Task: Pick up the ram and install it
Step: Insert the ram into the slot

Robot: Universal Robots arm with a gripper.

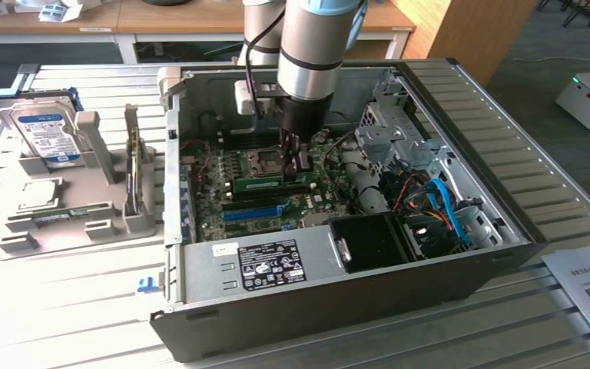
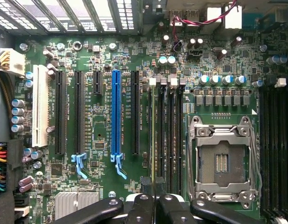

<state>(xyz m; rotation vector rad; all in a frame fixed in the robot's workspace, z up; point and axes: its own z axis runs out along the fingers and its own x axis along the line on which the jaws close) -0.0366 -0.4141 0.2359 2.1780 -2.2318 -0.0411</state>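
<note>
Looking down through the wrist camera, I see the gripper [image 2: 153, 184] pinched narrow, its two fingers [image 2: 146, 183] close together with the ram [image 2: 153, 135] edge-on between them. The ram shows as a thin pale-green line running along one of the black memory slots, between the blue slot [image 2: 116, 112] and the socket [image 2: 221, 161]. I cannot tell whether it is fully seated.

In the exterior view the arm reaches straight down into the open case [image 1: 500, 231], and the gripper [image 1: 295, 165] sits on the ram [image 1: 264, 184], which stands on edge on the board [image 1: 208, 181] just beside the socket [image 1: 273, 161] and near the blue slot [image 1: 252, 213]. Outside the case, toward the exterior view's left, the drive [image 1: 44, 131] stands in a grey holder [image 1: 90, 138], well apart from the gripper.
</note>
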